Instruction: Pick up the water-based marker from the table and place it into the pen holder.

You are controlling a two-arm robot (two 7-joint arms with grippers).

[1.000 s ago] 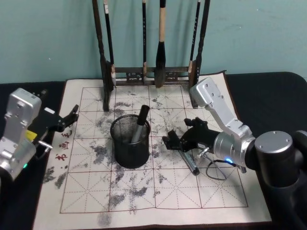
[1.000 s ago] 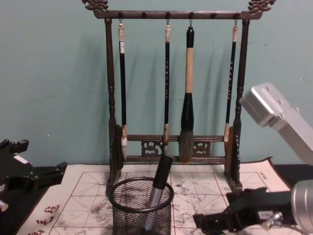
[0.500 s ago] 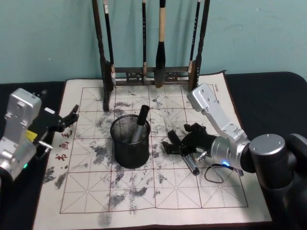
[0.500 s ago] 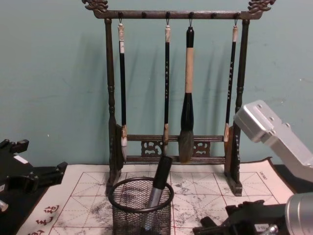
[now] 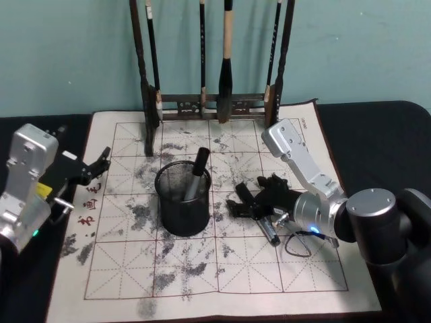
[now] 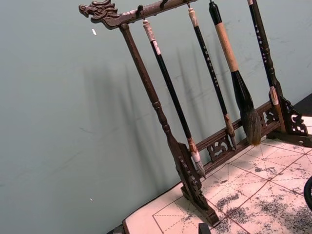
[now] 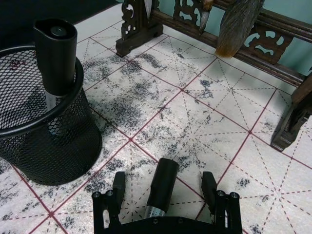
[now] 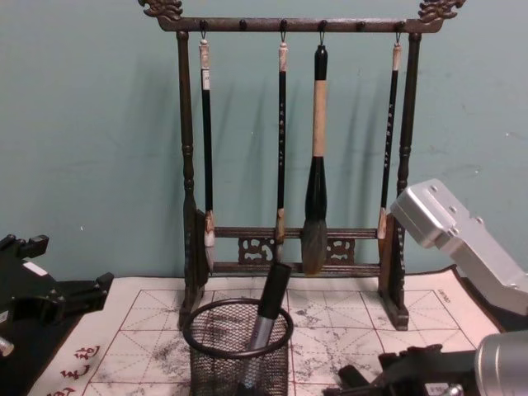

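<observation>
**Right gripper open astride the marker; marker lies on the mat, outside the holder**

Right gripper (image 7: 164, 182): jaws spread wide, low over the mat. One finger (image 7: 119, 187) stands on each side of the water-based marker (image 7: 160, 196), with a visible gap on both sides. Nothing is gripped. In the head view this gripper (image 5: 248, 206) sits just right of the pen holder (image 5: 180, 217), with the right arm reaching in from the robot's right.

Water-based marker: flat on the felt mat (image 5: 202, 282), its dark cap end between the open jaws and pointing away from the wrist camera. Its grey barrel (image 5: 270, 233) runs back under the wrist toward the robot. It is near the pen holder but apart from it.

Pen holder: upright on the mat in front of the brush rack (image 5: 209, 104). A second marker (image 5: 196, 172) already leans inside, its cap end rising above the rim.

Left gripper (image 5: 101, 162): jaws apart and empty, held at the mat's left edge, well apart from the holder.

Surroundings: the mat covers the dark table (image 5: 380, 134). Four brushes hang on the rack against a teal wall.
</observation>
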